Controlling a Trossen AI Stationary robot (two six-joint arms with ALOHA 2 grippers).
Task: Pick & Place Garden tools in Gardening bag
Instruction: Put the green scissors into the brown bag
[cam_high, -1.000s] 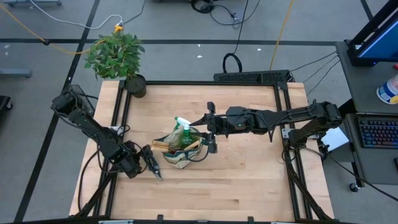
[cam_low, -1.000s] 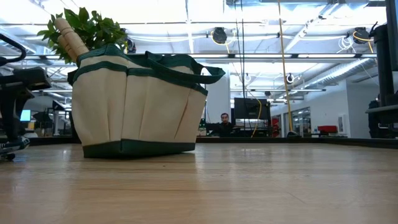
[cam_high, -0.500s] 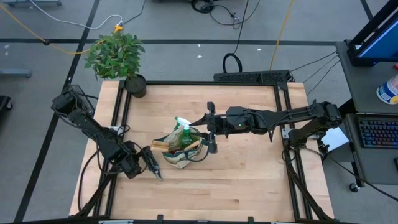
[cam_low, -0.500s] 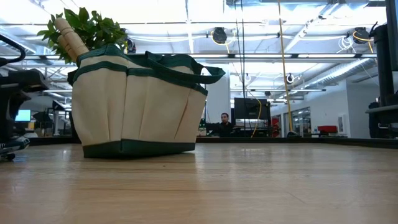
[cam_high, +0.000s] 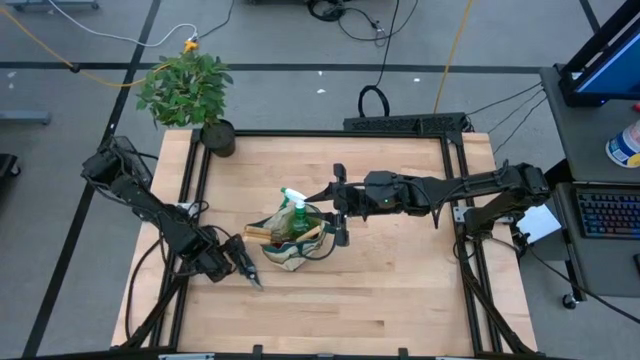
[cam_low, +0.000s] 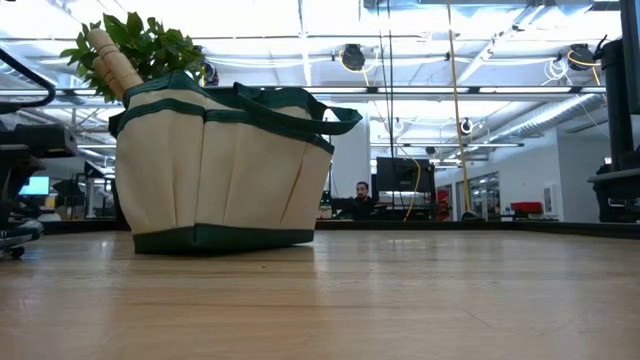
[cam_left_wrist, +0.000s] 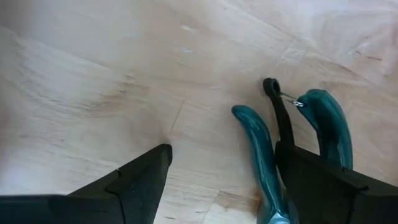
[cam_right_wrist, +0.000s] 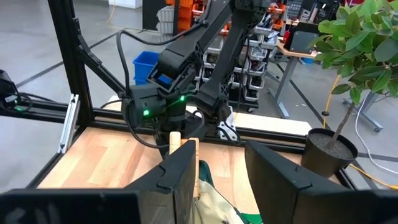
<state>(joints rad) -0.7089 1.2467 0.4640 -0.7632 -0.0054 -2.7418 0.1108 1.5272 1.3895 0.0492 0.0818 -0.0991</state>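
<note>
The beige, green-trimmed gardening bag (cam_high: 290, 245) (cam_low: 220, 170) stands on its base in the middle of the table. A green spray bottle (cam_high: 293, 205) and a wooden tool handle (cam_low: 112, 60) (cam_right_wrist: 175, 140) stick out of its top. Pruning shears with teal handles (cam_left_wrist: 256, 146) (cam_high: 254, 281) lie flat on the table left of the bag. My left gripper (cam_left_wrist: 221, 152) (cam_high: 245, 268) points down over them, open, with one handle between its fingers and the other handle partly behind one finger. My right gripper (cam_right_wrist: 217, 149) (cam_high: 332, 208) hangs level above the bag's right side, open, with nothing between its fingers. My left gripper stands over the shears' handles (cam_left_wrist: 273, 186), pointing down from above. One finger (cam_left_wrist: 317, 186) covers part of the shears. Whether it touches them I cannot tell. The shears lie flat on the table.
A potted green plant (cam_high: 185, 88) in a black pot (cam_high: 218, 138) (cam_right_wrist: 328, 149) stands at the table's far left corner. A black frame rail (cam_high: 330, 133) runs round the table. Bare wood lies near and right of the bag (cam_high: 400, 290).
My left gripper has tipped a little where it stands over the shears. The bag and my right gripper have kept still.
</note>
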